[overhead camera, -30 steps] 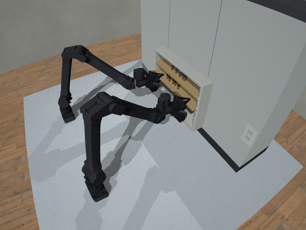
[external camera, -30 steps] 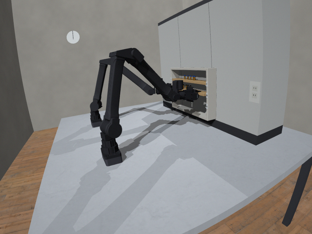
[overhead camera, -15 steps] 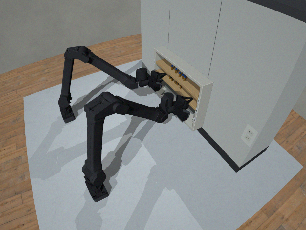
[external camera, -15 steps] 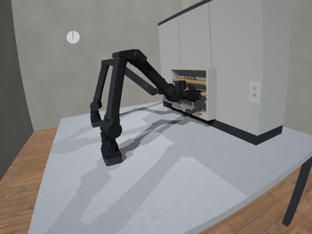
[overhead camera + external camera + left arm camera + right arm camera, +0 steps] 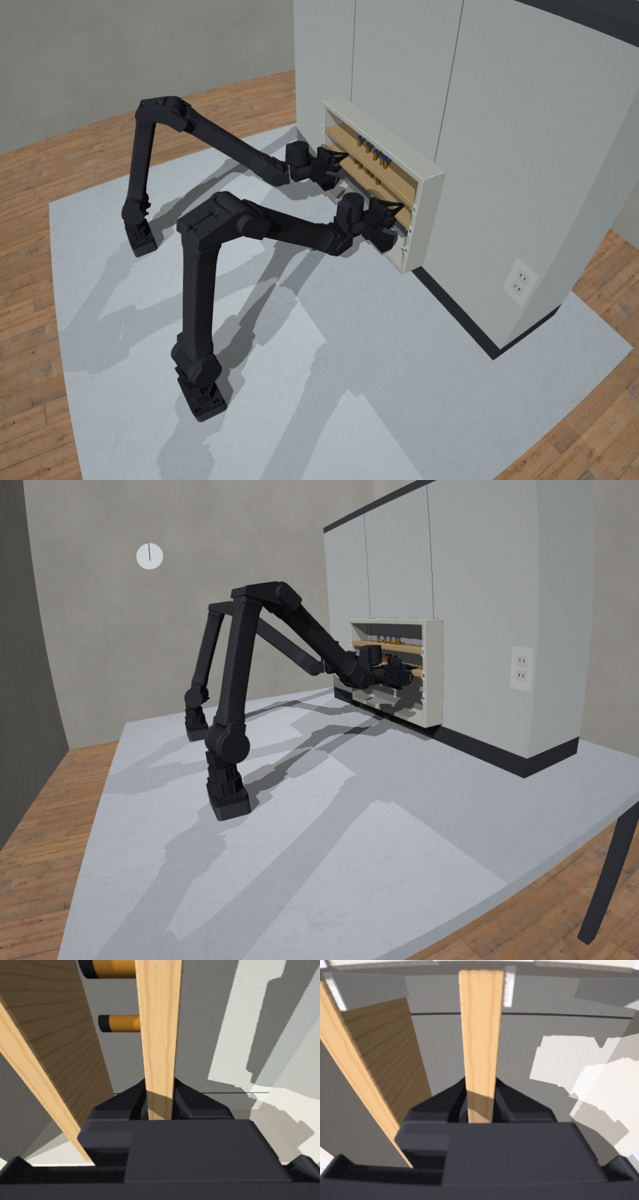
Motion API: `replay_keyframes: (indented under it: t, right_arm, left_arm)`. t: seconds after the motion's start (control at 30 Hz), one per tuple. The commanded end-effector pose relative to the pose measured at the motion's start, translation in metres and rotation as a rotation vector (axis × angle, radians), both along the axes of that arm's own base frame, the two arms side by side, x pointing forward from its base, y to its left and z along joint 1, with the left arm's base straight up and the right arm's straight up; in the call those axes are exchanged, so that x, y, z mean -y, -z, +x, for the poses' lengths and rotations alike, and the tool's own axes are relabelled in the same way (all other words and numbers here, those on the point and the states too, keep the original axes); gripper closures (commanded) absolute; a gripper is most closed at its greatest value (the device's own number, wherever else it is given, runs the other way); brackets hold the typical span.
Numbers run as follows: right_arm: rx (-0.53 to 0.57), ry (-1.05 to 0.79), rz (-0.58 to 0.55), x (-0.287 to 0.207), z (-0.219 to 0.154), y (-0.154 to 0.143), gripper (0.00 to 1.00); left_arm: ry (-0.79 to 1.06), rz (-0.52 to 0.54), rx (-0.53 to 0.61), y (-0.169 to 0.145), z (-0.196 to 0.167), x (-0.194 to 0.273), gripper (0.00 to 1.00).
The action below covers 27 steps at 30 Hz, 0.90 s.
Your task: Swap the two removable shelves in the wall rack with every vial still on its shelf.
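Before me, both shelves (image 5: 369, 156) (image 5: 389, 645) (image 5: 161, 1028) (image 5: 481, 1028) look like smooth, matt, pale-grained wood; my grippers (image 5: 341, 165) (image 5: 395, 217) (image 5: 160, 1097) (image 5: 481, 1098) look like matt black plastic, and the rack (image 5: 431, 217) (image 5: 433, 676) looks smooth and matt
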State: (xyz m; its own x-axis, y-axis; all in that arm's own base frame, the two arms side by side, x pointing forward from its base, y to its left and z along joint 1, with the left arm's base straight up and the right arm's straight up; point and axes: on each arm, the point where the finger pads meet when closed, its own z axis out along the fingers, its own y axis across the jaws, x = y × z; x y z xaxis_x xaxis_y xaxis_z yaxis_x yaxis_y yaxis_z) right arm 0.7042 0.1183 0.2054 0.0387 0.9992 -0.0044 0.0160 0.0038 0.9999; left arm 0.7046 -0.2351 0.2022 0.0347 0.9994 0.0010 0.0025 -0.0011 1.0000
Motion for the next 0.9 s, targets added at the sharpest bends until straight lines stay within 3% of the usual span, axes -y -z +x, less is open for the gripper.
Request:
replay_keyframes:
  t: [0.0, 0.1, 0.13, 0.87]
  right_arm:
    - [0.038, -0.003, 0.007, -0.002, 0.004, -0.021, 0.54]
    - [0.046, -0.011, 0.007, -0.007, -0.007, -0.023, 0.2]
    - [0.051, -0.016, 0.007, -0.011, -0.015, -0.025, 0.16]
    - [0.047, -0.013, 0.014, -0.01, -0.066, -0.023, 0.16]
  left_arm:
    - [0.003, -0.018, 0.043, -0.026, 0.004, 0.003, 0.54]
    - [0.011, -0.015, 0.051, -0.028, -0.008, 0.007, 0.2]
    - [0.017, -0.014, 0.056, -0.031, -0.016, 0.009, 0.16]
    - [0.032, -0.028, 0.027, -0.021, -0.06, 0.004, 0.16]
